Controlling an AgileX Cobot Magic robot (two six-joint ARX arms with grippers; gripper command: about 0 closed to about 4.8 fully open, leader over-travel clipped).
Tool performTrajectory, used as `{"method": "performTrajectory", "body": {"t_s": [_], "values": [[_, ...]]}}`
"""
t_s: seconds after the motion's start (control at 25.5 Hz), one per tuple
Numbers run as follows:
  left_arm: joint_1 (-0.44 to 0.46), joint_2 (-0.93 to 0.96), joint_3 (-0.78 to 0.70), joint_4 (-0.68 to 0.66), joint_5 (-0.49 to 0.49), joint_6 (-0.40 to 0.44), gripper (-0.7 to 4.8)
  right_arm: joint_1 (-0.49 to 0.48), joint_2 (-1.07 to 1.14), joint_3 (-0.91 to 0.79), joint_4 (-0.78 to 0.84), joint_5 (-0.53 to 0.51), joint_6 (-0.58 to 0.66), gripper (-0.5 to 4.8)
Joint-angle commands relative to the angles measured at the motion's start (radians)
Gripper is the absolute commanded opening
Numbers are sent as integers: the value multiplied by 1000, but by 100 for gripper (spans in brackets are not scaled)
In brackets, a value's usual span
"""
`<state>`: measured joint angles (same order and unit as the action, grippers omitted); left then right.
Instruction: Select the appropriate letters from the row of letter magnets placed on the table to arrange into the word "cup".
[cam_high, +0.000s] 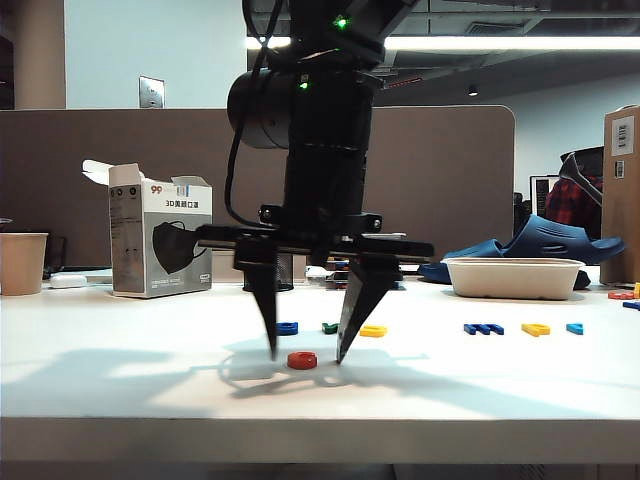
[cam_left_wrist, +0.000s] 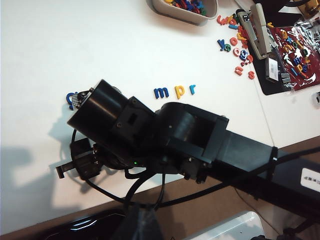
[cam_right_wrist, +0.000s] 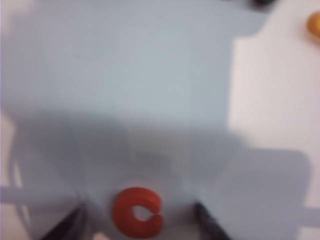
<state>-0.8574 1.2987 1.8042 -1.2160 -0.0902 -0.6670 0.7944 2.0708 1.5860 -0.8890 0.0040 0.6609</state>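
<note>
On the desk (cam_high: 120, 360), at 6 o'clock from the row, the right gripper (cam_high: 305, 355) stands spread astride the red c (cam_high: 302, 360), apparently placing it; left gripper unseen

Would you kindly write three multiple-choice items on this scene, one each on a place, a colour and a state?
1. Where does the red-orange c lie?
A. In the white tray
B. On the table, between the right pincer's fingertips
C. On the mask box

2. What colour is the p between the m and the r?
A. Yellow
B. Green
C. Red

3. How does the right pincer stand?
A. Shut on the c
B. Shut, off to one side
C. Open, one tip either side of the c

Key: 1 B, the c sits on the white top between the two black tips. 2 A, the left wrist view shows it yellow. 3 C, gaps show on both sides of the c. The left pincer is not in view.
</note>
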Motion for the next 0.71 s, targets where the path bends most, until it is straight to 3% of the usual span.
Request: {"method": "performTrajectory", "body": {"t_s": [0.04, 0.71], "values": [[-1, -3, 5, 6, -3, 5, -5, 0, 6, 0, 27, -8, 2, 352], [-1, -3, 5, 6, -3, 4, -5, -53, -101, 2, 31, 1, -11, 351]]}}
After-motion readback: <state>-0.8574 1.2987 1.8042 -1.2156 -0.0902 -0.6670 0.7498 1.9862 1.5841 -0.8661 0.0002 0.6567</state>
